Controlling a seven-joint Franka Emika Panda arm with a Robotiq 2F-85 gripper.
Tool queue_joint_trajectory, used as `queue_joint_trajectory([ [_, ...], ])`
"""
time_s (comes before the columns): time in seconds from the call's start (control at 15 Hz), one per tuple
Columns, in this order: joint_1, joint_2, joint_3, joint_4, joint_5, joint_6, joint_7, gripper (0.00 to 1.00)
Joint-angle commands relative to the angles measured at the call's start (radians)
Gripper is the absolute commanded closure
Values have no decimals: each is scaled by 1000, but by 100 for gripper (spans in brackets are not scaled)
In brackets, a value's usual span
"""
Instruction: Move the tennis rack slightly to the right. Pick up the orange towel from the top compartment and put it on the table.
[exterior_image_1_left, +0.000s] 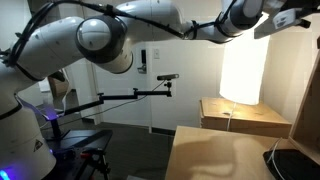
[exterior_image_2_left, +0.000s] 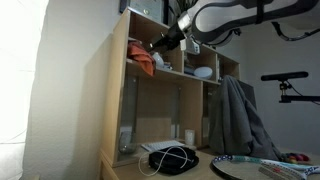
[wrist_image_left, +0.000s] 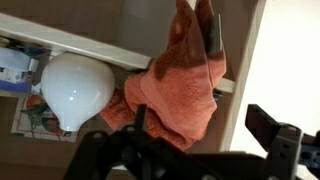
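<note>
The orange towel (exterior_image_2_left: 146, 61) lies crumpled in the top compartment of the wooden shelf unit (exterior_image_2_left: 118, 100), hanging a little over the shelf edge. In the wrist view the towel (wrist_image_left: 175, 85) fills the middle, draped over the shelf board. My gripper (exterior_image_2_left: 162, 44) is up at that compartment, right at the towel. In the wrist view my gripper (wrist_image_left: 200, 120) has its fingers spread wide, with the towel's lower edge between them. The tennis racket (exterior_image_2_left: 255, 167) lies flat on the table at the bottom right.
A white rounded object (wrist_image_left: 75, 88) sits beside the towel, above some printed items. A grey cloth (exterior_image_2_left: 235, 118) hangs over the shelf's right side. A white cable lies on the table. A wooden box (exterior_image_1_left: 245, 115) and the table (exterior_image_1_left: 215, 150) show under my arm.
</note>
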Motion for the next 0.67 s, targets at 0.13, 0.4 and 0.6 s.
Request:
queue_joint_trajectory([
  [0.13, 5, -26, 3, -27, -65, -27, 45, 1],
  [0.4, -1, -28, 19, -28, -55, -31, 24, 39],
  [0.6, -6, -30, 32, -30, -47, -35, 13, 63],
])
